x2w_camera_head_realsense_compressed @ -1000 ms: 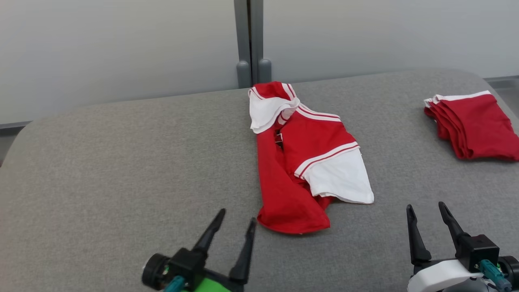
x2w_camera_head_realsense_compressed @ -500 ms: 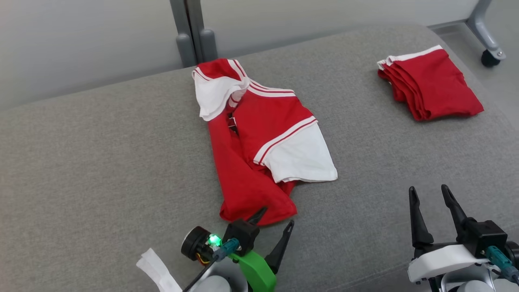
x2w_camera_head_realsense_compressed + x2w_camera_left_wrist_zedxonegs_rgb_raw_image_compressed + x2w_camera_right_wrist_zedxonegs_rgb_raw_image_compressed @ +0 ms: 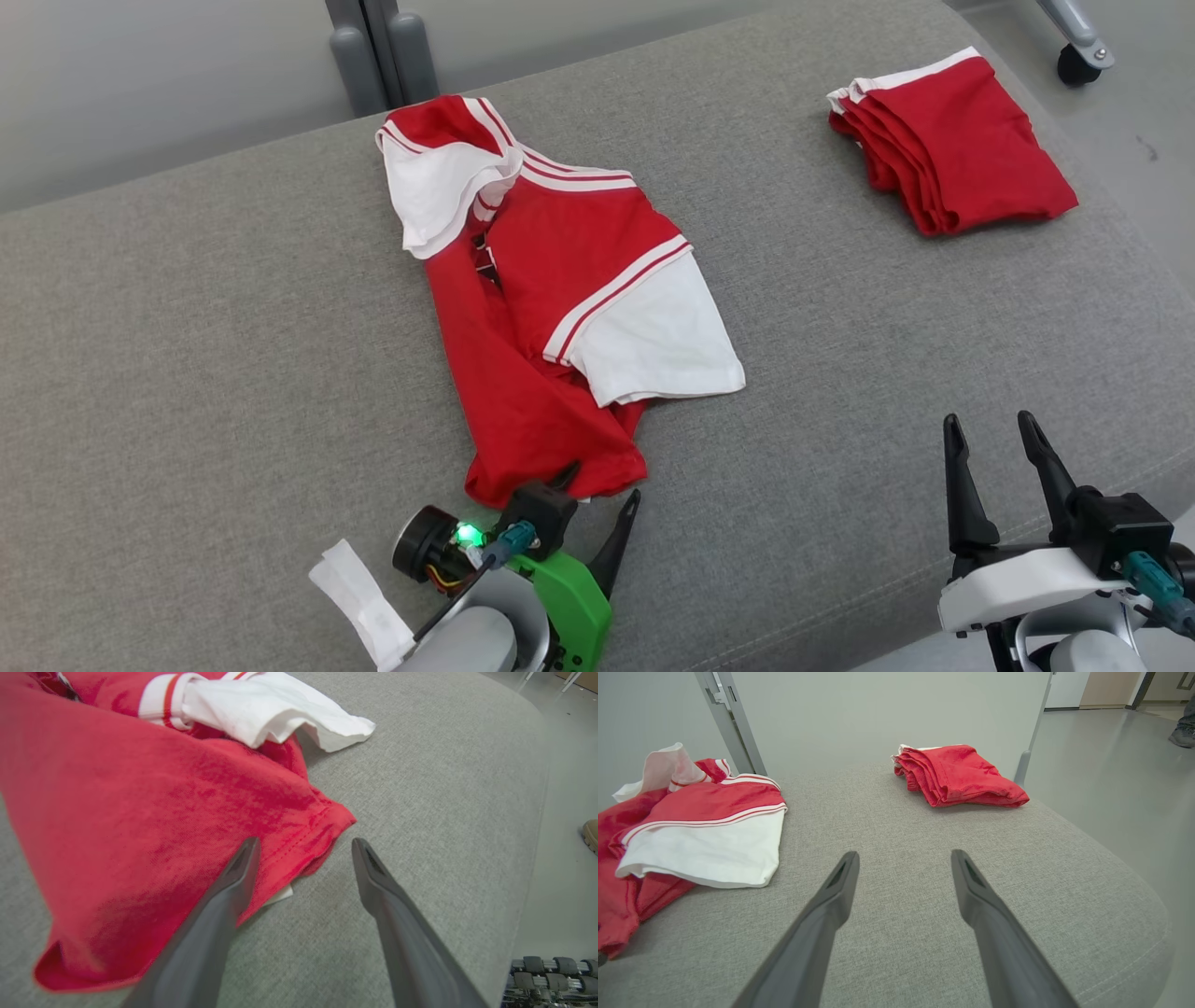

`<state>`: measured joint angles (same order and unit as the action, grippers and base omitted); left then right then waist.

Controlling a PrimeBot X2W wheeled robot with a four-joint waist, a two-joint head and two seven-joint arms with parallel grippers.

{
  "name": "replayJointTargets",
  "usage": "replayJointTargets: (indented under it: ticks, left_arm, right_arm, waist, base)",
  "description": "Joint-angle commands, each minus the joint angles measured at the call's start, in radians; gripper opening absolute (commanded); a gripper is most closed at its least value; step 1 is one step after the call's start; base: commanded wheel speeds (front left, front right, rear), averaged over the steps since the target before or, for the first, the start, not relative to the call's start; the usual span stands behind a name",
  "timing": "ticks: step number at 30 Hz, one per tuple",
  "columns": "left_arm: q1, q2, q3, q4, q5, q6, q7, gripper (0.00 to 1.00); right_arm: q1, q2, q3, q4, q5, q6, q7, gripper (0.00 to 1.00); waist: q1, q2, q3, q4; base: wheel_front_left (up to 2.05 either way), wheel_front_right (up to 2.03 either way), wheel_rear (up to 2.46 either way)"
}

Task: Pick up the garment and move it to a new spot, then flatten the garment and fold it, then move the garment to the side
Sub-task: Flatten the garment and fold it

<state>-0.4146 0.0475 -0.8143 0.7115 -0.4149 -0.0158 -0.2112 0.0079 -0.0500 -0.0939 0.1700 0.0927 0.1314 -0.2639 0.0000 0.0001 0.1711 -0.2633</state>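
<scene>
Left gripper (image 3: 306,842) gapes, the garment's (image 3: 140,812) hem corner just ahead between its fingers (image 3: 224,891); one finger seems over the cloth (contact unclear). Closing now may pinch a single layer and drag the rest. Right gripper (image 3: 990,425), also spread, hangs empty, garment well to its left.

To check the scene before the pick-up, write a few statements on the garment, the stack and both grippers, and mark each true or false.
1. The left gripper is open at the near hem of the red and white garment. True.
2. The right gripper is shut on the garment's white sleeve. False: it is open over the bare grey cushion, apart from the garment.
3. A folded red stack lies far right on the cushion. True.
4. The garment lies spread flat. False: it is crumpled, with the sleeve lying over the red body.
</scene>
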Motion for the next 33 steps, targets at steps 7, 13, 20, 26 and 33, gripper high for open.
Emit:
replayJointTargets:
  ticks: [7,13,20,26,33]
  left_arm:
    - [-0.040,0.006,-0.038,0.065,-0.049,-0.005,-0.011,0.16]
    - [-0.053,0.006,-0.055,0.064,-0.086,-0.003,-0.028,0.00]
    - [-0.056,0.006,-0.034,0.024,-0.136,0.009,-0.047,0.00]
    - [-0.007,0.018,0.101,-0.187,-0.247,0.025,-0.055,0.00]
    - [0.069,0.136,0.300,-0.543,-0.322,0.114,-0.052,0.00]
  right_arm:
    - [-0.014,-0.001,-0.001,0.004,0.011,-0.002,-0.001,1.00]
    - [0.001,-0.001,-0.006,0.010,0.016,-0.002,-0.001,1.00]
    - [0.007,-0.001,-0.013,0.016,0.019,-0.002,-0.001,1.00]
    - [0.022,-0.001,-0.030,0.010,0.015,-0.002,-0.001,1.00]
    - [0.041,-0.001,-0.049,0.010,0.012,-0.002,-0.001,1.00]
  waist:
    - [0.0000,-0.0001,0.000,-0.005]
    - [0.0000,-0.0001,-0.005,-0.005]
    - [0.0000,-0.0001,-0.015,0.005]
    - [0.0000,-0.0001,-0.029,0.021]
    - [0.0000,-0.0001,-0.040,0.058]
  base:
    - [0.00,0.00,0.00]
    - [0.00,0.00,0.00]
    - [0.00,0.00,0.00]
    - [0.00,0.00,0.00]
    - [0.00,0.00,0.00]
